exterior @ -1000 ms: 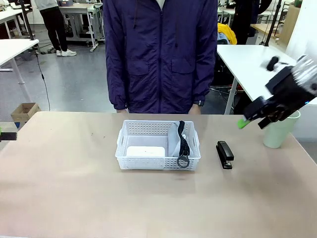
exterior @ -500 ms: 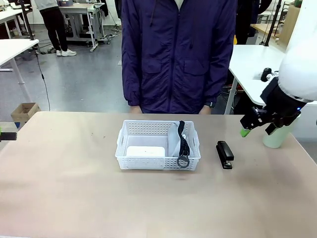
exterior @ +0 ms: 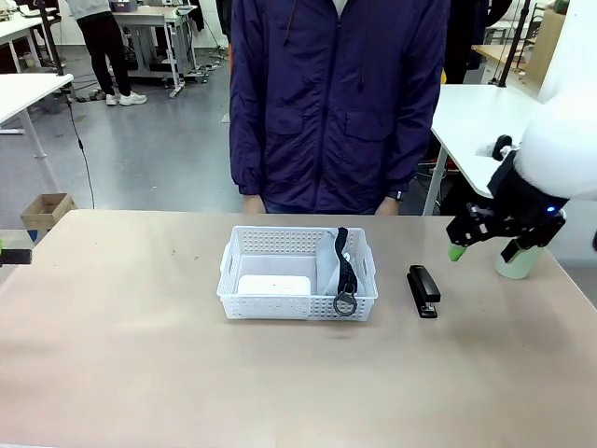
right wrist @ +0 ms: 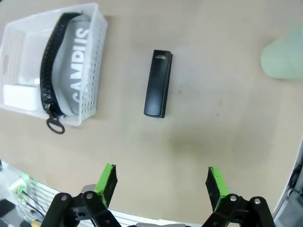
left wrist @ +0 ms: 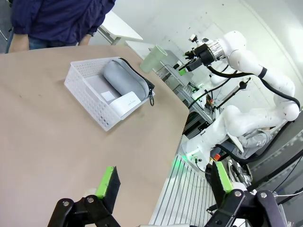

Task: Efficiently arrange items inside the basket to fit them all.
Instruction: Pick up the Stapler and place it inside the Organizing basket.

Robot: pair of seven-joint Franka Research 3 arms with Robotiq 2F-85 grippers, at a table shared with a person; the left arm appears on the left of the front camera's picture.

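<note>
I see basket (exterior: 227, 273) in middle of table. Pouch (exterior: 328, 266) stands on its edge in right side of basket, strap ring hanging over front rim. Box (exterior: 273, 284) lies flat in left side, near front wall. Stapler (exterior: 423, 290) lies on table just right of basket, not touching it. Cup (exterior: 519, 263) stands upright near right edge, partly behind my right gripper (exterior: 483, 250). Right gripper is up in air, fingers apart, holding nothing. Left gripper (left wrist: 164, 179) hangs over table edge, fingers wide apart, empty. Person (exterior: 336, 103) stands at far side.
</note>
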